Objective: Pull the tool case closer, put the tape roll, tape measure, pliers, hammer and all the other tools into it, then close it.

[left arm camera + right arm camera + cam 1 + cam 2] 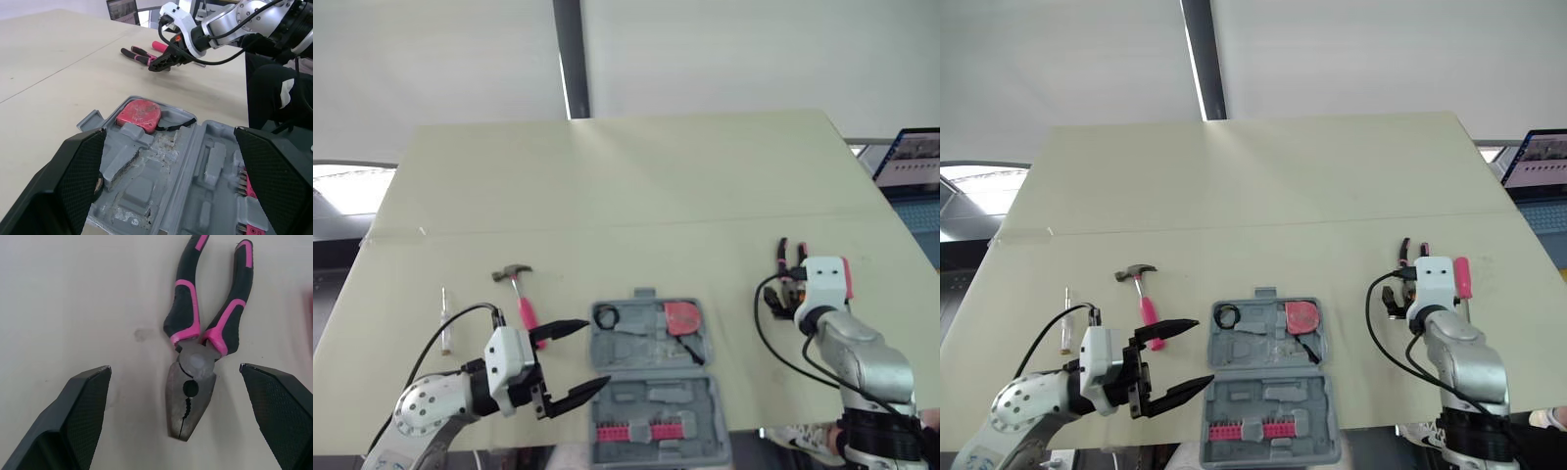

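The grey tool case (651,377) lies open at the table's front edge. In its far half sit a red tape measure (682,316) and a black tape roll (605,315). My left gripper (597,352) hovers open just left of the case, empty. A pink-handled hammer (517,289) lies further left. Black-and-pink pliers (195,333) lie on the table at the right, handles pointing away. My right gripper (174,368) is open right above them, one finger (73,421) on each side of the pliers' head, not touching.
A small screwdriver (443,318) lies near the table's left edge. A pink-handled tool (1462,276) rests just right of the pliers. A row of pink bits (636,432) sits in the case's near half. A laptop (915,162) stands beyond the right edge.
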Controlling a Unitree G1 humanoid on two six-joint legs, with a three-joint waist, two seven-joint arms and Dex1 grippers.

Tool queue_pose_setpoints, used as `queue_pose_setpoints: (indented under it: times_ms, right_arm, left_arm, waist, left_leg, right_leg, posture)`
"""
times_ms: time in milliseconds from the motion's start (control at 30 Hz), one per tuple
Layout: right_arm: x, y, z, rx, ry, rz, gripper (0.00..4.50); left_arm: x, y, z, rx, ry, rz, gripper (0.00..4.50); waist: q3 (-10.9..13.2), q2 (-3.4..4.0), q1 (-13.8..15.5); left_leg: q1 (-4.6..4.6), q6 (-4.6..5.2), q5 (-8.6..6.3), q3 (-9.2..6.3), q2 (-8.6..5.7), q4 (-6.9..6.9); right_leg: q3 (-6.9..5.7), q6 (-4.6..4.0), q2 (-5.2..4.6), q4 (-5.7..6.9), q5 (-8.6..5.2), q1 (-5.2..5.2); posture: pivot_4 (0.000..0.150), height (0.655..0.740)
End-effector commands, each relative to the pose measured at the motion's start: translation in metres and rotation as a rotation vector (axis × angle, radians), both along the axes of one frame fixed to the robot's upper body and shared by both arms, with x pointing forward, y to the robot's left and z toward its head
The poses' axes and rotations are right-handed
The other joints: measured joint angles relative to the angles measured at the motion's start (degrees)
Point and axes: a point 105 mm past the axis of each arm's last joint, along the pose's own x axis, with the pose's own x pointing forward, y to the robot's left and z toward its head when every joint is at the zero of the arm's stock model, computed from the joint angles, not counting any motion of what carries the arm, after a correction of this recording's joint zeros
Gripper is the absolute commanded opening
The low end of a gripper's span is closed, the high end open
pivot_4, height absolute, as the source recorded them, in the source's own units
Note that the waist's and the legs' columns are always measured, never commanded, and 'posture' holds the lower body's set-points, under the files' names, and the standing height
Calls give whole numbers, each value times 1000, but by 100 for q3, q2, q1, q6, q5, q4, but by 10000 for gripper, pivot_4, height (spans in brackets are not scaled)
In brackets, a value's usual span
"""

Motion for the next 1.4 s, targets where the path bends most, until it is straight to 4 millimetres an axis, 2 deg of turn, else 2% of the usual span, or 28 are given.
queue_pose_setpoints:
  times_ms: [33,333,633,733,900,933,1233,1400]
  right_arm:
    - [5,-7,2,-9,-21,-51,44448]
    - [13,-12,-6,75,-1,-132,44448]
    - [11,-11,-11,136,19,-170,44448]
    - [10,-10,-11,144,21,-175,37091]
    - [11,-10,-11,147,21,-176,11514]
    - [11,-10,-11,147,21,-177,9526]
    - [14,-8,-2,87,8,-128,9588]
    - [14,10,31,-77,-3,174,9588]
  left_arm:
    - [-4,-2,5,-10,-32,-1,45000]
    - [-9,1,-1,-3,-33,19,45000]
    - [-11,1,-3,-4,-35,26,45000]
    - [-11,0,-2,-8,-36,23,45000]
    - [-10,-1,-1,-8,-39,22,45000]
    - [-10,-1,-1,-8,-39,23,45000]
    - [-9,0,-1,-11,-34,35,45000]
    - [-4,13,1,-5,-37,72,45000]
  waist:
    - [0,0,-2]
    - [0,1,-40]
    - [-1,1,-43]
    - [-1,2,-36]
    - [-1,2,-4]
    - [-1,2,-3]
    - [-1,2,-5]
    - [10,20,4]
  left_leg:
    - [-1,0,0,0,0,0]
    - [0,0,0,1,1,0]
    - [0,0,0,0,1,0]
    - [0,0,0,0,1,0]
    - [0,0,0,0,0,0]
    - [0,0,0,0,0,0]
    - [0,0,0,0,0,0]
    - [-4,0,0,3,-1,0]
  right_leg:
    - [0,0,0,-1,0,0]
    - [0,0,0,0,0,0]
    - [0,0,0,1,0,1]
    - [0,0,0,0,0,1]
    - [1,0,0,1,0,1]
    - [1,0,0,0,0,1]
    - [1,0,0,0,0,1]
    - [3,0,0,-5,0,-2]
  posture:
    - [1500,7373]
    - [1500,7373]
    - [1500,7373]
    - [1500,7373]
    - [1500,7373]
    - [1500,7373]
    - [1500,7373]
    - [1500,7373]
